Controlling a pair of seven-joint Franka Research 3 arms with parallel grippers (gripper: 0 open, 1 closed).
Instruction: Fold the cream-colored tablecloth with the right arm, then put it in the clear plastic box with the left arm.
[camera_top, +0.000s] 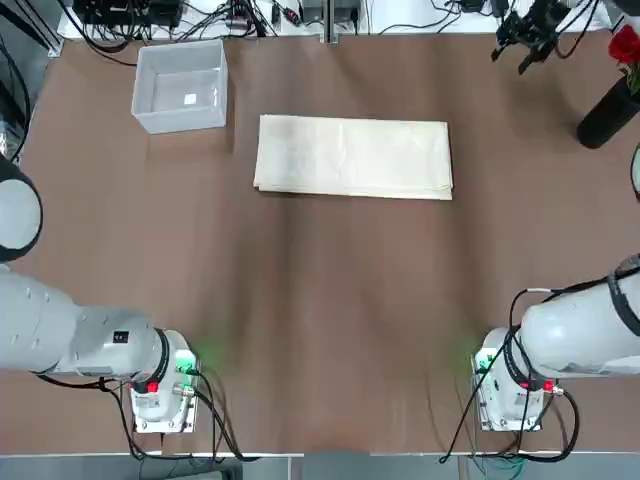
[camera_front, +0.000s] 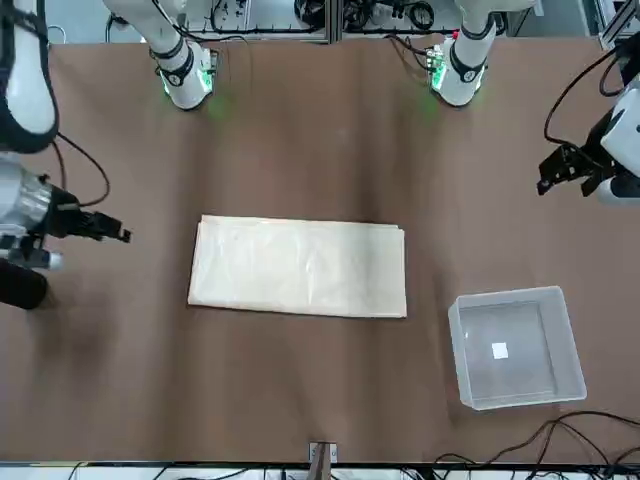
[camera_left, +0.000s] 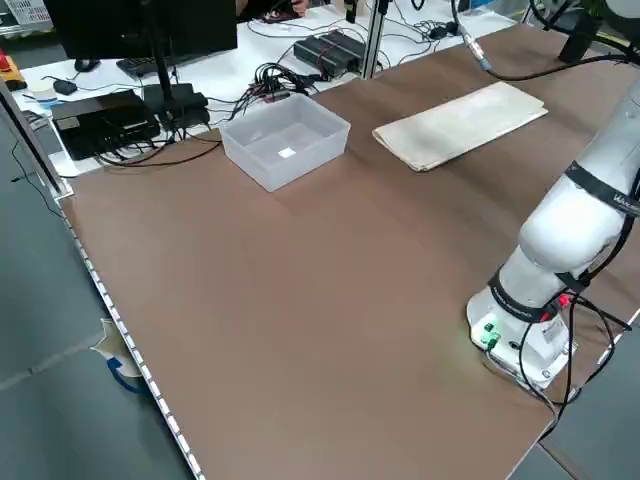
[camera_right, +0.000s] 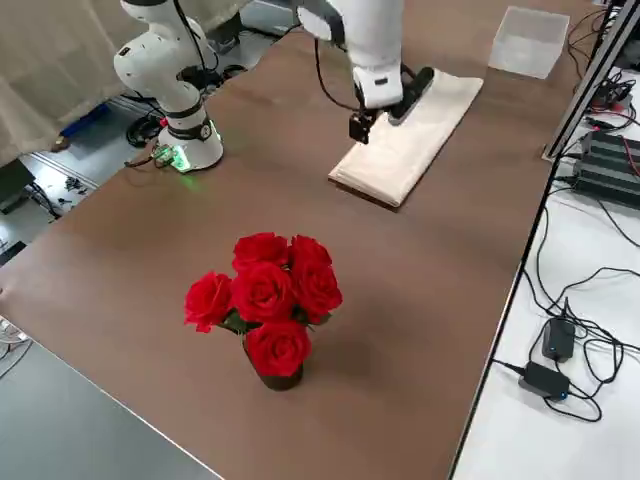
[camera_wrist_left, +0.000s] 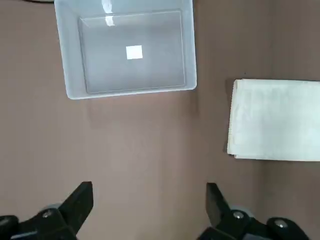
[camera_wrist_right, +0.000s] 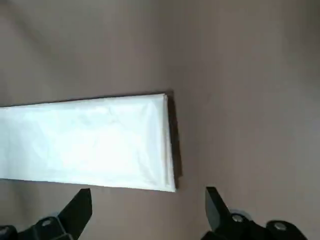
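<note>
Folded cloth on the table, both grippers spread and holding nothing.

The cream tablecloth (camera_top: 353, 157) lies flat as a long layered rectangle on the brown table (camera_top: 320, 300), toward the far edge and about midway between the two side edges. The clear box (camera_top: 181, 85) sits upright near the far corner on the robot's left side, close to the cloth but not touching it, with only a small white label (camera_top: 190, 98) on its bottom. The right gripper (camera_front: 105, 230) hangs above the table off the cloth's short end on the right side, fingers wide apart. The left gripper (camera_front: 560, 172) hangs over the left part of the table, its fingers (camera_wrist_left: 80, 200) also wide apart. A vase of red roses (camera_right: 265, 300) stands near the far right corner.
</note>
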